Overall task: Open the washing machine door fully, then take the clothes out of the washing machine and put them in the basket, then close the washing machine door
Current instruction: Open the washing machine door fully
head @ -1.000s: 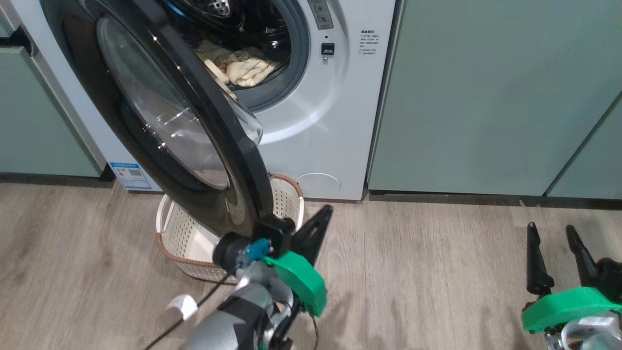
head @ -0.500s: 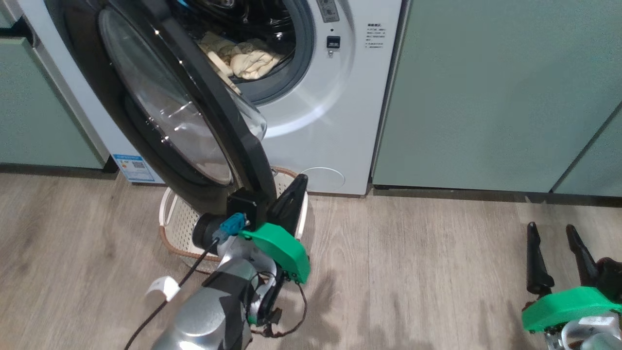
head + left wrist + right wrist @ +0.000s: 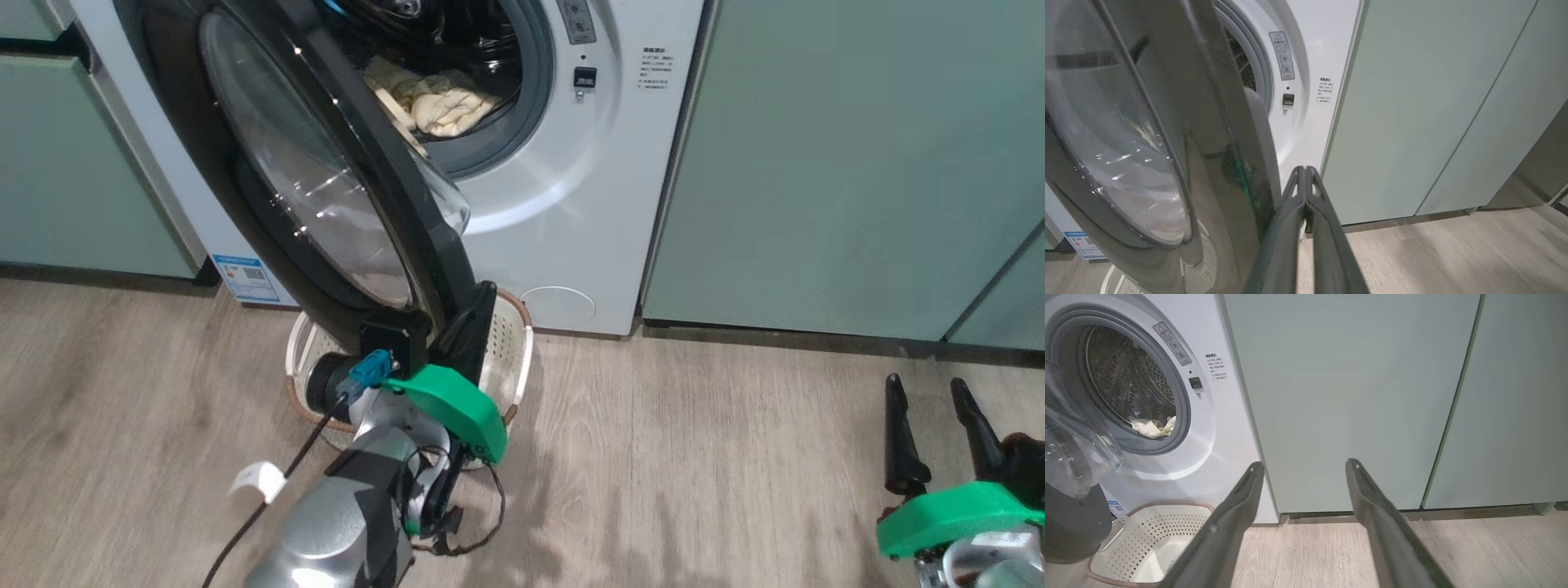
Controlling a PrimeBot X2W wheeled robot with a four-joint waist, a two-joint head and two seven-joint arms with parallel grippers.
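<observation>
The white washing machine (image 3: 563, 204) stands at the top of the head view. Its black-rimmed door (image 3: 351, 188) is swung partway out, edge towards me. My left gripper (image 3: 486, 291) is shut and empty, its tips beside the inner face of the door's lower rim; I cannot tell if they touch. In the left wrist view the shut gripper (image 3: 1304, 170) rises just right of the door (image 3: 1167, 155). Cream clothes (image 3: 445, 102) lie in the drum, also clothes (image 3: 1151, 426). The basket (image 3: 516, 359) sits on the floor under the door. My right gripper (image 3: 927, 390) hangs open at lower right.
Sage-green cabinet doors (image 3: 857, 163) run along the wall right of the machine, with another cabinet (image 3: 65, 163) on its left. Wood floor (image 3: 694, 457) stretches between the basket and my right gripper. The glass bowl (image 3: 1077, 457) of the door bulges towards the drum opening.
My left gripper has moved left and towards the machine, from beyond the basket's right rim to the door's lower inner rim. The door looks swung about as wide as before. The head camera has shifted.
</observation>
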